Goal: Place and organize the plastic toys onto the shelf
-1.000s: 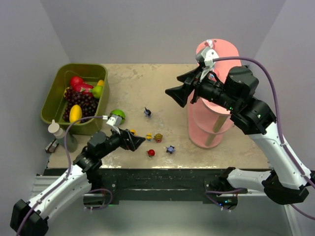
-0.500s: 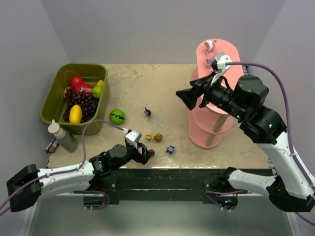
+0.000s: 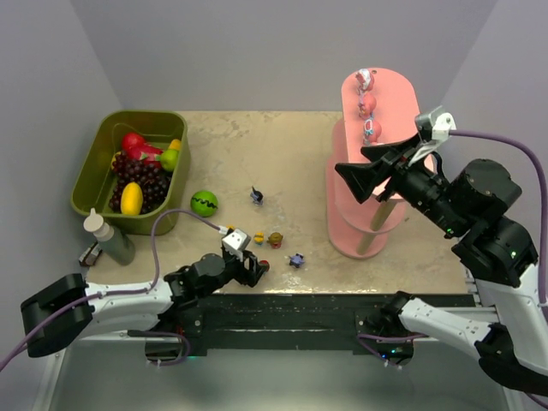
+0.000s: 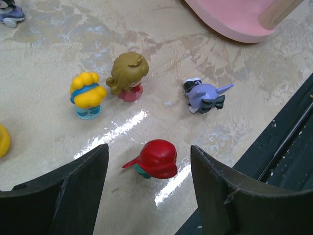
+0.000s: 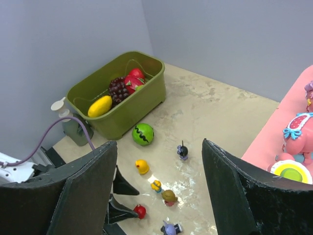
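Observation:
Several plastic toys stand on the table near its front edge: a red one (image 3: pixel 263 265), a yellow-haired one (image 3: pixel 259 237), a brown-haired one (image 3: pixel 275 240), a purple one (image 3: pixel 296 259) and a dark one (image 3: pixel 256 196). My left gripper (image 4: pixel 149 152) is open and low, with its jaws on either side of the red toy (image 4: pixel 154 158) and not touching it. The pink shelf (image 3: pixel 390 86) stands at the right, with several pink figurines (image 3: pixel 368 107) in a row on its top board. My right gripper (image 3: pixel 360 171) is open and empty, raised beside the shelf.
An olive-green bin (image 3: pixel 98 163) holding fake fruit sits at the back left. A green ball (image 3: pixel 204 202) lies beside it and a bottle (image 3: pixel 107 235) stands at the front left. A yellow duck toy (image 5: pixel 142 166) sits near the left gripper. The table's front edge is right by the red toy.
My left gripper dropped to the table and slid right until its jaws straddled the red toy. My right arm drew back to the right from the shelf top, uncovering the pink figurines.

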{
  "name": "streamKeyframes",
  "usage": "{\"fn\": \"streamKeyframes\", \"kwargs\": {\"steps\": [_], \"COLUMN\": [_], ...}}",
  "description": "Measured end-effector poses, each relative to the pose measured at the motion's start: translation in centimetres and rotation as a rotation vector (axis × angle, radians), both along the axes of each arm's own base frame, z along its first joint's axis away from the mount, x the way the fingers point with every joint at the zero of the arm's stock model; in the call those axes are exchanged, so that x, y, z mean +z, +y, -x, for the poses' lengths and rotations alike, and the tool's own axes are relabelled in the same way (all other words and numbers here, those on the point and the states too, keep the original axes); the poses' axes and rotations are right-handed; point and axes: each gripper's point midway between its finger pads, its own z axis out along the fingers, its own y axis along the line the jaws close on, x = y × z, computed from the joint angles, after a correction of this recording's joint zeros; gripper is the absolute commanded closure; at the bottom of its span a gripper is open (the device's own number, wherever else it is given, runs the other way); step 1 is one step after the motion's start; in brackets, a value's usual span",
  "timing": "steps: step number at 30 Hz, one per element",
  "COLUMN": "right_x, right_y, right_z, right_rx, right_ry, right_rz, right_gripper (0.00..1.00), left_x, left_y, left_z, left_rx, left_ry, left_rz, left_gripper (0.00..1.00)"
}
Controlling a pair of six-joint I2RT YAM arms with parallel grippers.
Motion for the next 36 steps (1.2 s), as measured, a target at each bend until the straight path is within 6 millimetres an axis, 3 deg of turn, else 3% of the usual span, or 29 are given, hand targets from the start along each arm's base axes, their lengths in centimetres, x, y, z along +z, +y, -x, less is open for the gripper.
{"fn": "streamKeyframes", "kwargs": {"steps": [6,17,36], "right_x": [0.7,0.0,0.4], "right_y": [-0.4,-0.3,-2.2], "right_z": [0.4,0.1,0.8], "right_rx": [-0.002,-0.008,-0.060], "right_ry": [-0.021,-0.010,-0.045], "right_rz": [-0.018,-0.007,-0.012], "right_gripper": [0.26,0.26,0.26], "left_x": [-1.0,-2.4,-1.7], "left_y": [0.0,-0.6,-1.3], "left_z": [0.4,0.8,0.8], "left_rx": [-0.019,-0.044,-0.058], "left_ry": [0.012,0.039,0.021], "left_rz": [-0.004,-0.019,0.015], "left_gripper": [0.35,0.44,0.80]}}
